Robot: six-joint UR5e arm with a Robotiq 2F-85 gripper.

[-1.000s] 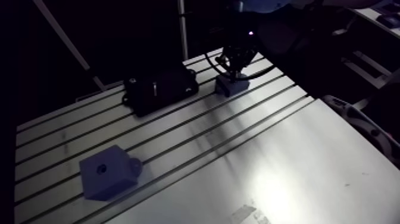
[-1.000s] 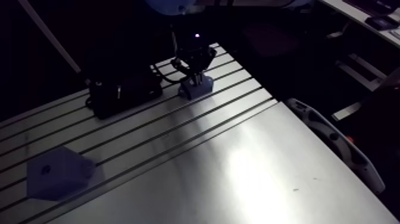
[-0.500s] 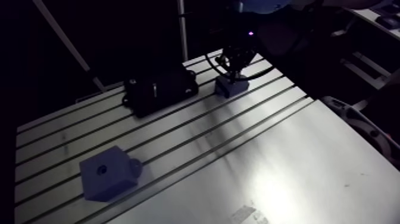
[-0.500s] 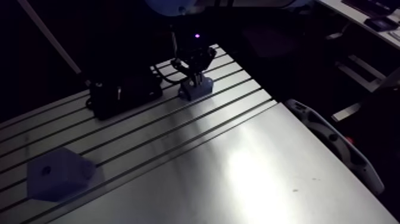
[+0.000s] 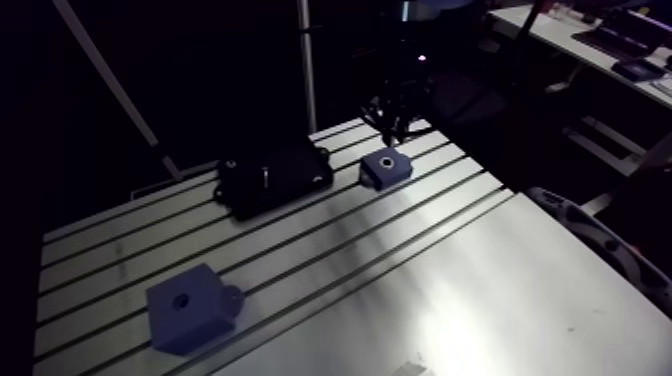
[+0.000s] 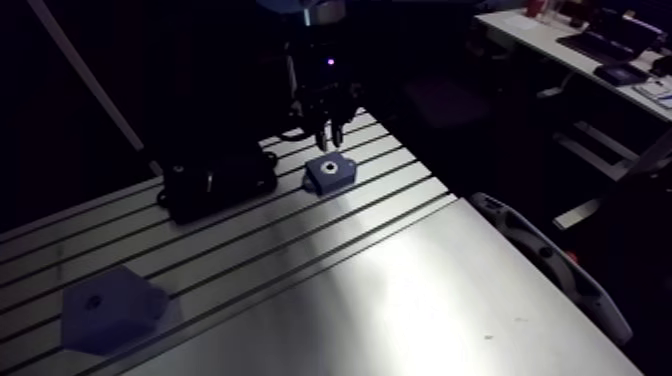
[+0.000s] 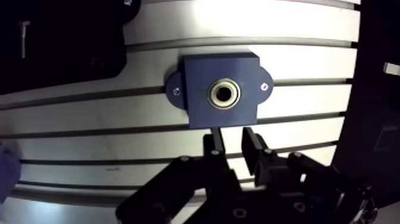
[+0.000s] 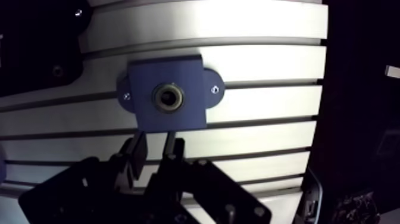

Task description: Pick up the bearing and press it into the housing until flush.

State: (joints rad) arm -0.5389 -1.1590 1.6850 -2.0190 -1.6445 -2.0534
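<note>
Table (image 5: 480, 290) of slotted aluminium, with a smooth plate along its near edge and grooves running across the rest. Closest, by the table's left edge, sits a blue block (image 5: 185, 305) with a small hole in its top face and a rounded tab on one side. Farther back, near the far edge, lies a flat black object (image 5: 270, 178), too dark to make out.

Just beside it, toward the far right corner, is the blue housing (image 7: 223, 92), square with a rounded screw ear on two opposite sides. The metal bearing (image 7: 224, 94) sits in its central bore; how flush it lies cannot be told.

The pincer (image 7: 234, 146) hangs above the housing, clear of it. Its two fingers (image 7: 253, 146) stand narrowly apart and grip nothing.
</note>
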